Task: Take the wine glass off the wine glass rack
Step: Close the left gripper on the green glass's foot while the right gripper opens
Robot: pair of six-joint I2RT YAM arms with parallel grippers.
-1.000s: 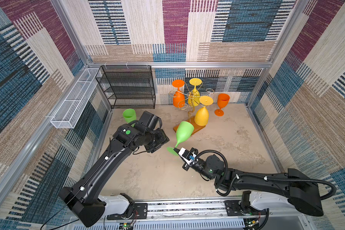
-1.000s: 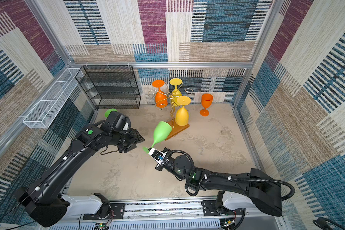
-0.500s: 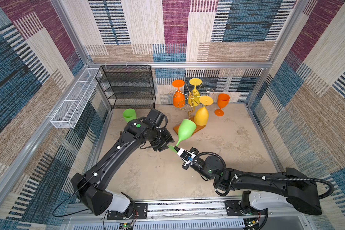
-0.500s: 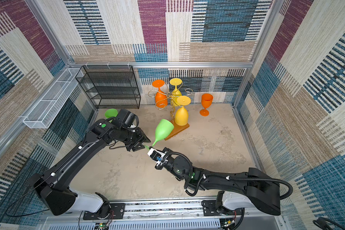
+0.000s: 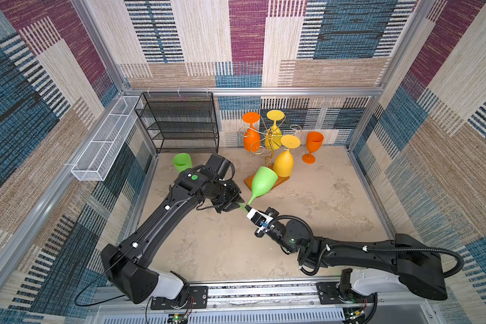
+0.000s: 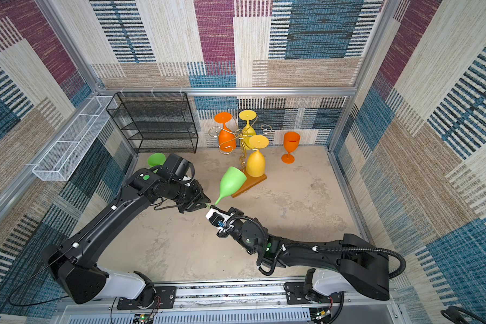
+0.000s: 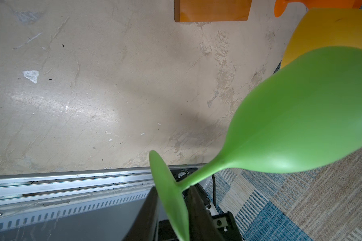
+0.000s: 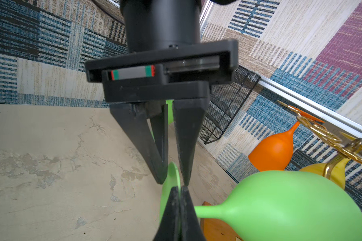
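Observation:
The green wine glass point(image 5: 264, 182) point(image 6: 232, 181) lies tilted in the air in front of the wine glass rack point(image 5: 268, 140) point(image 6: 243, 146), bowl toward the rack's wooden base point(image 7: 212, 10). My right gripper point(image 5: 248, 209) point(image 8: 180, 187) is shut on the rim of the glass's foot. Opposite it, my left gripper point(image 5: 240, 203) point(image 7: 172, 187) straddles the same foot. Its jaws are narrow, with one finger on the stem side and a little slack still showing. The glass point(image 7: 301, 114) point(image 8: 290, 204) is clear of the gold wire arms point(image 8: 326, 135).
An orange glass point(image 5: 251, 137) and two yellow glasses point(image 5: 283, 162) hang upside down on the rack. Another orange glass point(image 5: 313, 146) stands right of it and a green one point(image 5: 182, 162) behind my left arm. A black mesh shelf point(image 5: 180, 123) and a white mesh tray point(image 5: 104, 146) line the back left.
My left arm has swung right to the glass's foot and its jaws have narrowed around it. The right gripper and the glass have barely shifted.

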